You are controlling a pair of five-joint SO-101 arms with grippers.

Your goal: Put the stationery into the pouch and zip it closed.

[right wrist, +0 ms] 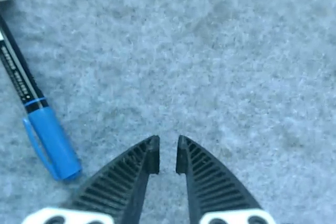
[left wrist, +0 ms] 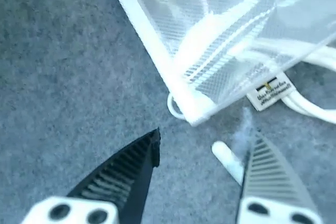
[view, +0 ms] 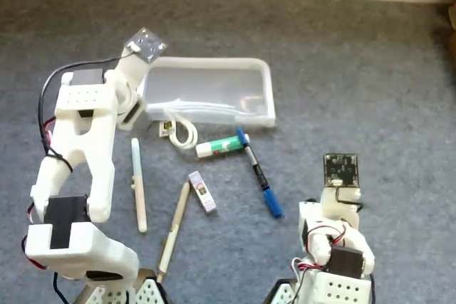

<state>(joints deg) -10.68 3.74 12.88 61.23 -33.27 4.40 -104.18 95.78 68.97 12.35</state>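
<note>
High view: one pouch [view: 214, 87], six items [view: 222, 146] (left fingers [left wrist: 126, 177] apart, right fingers [right wrist: 131, 177] nearly together).

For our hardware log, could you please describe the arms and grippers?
The left arm and right arm are white shells with black servos and red-black cables. Left gripper: one black, one pale ribbed finger; right gripper: both black.
</note>
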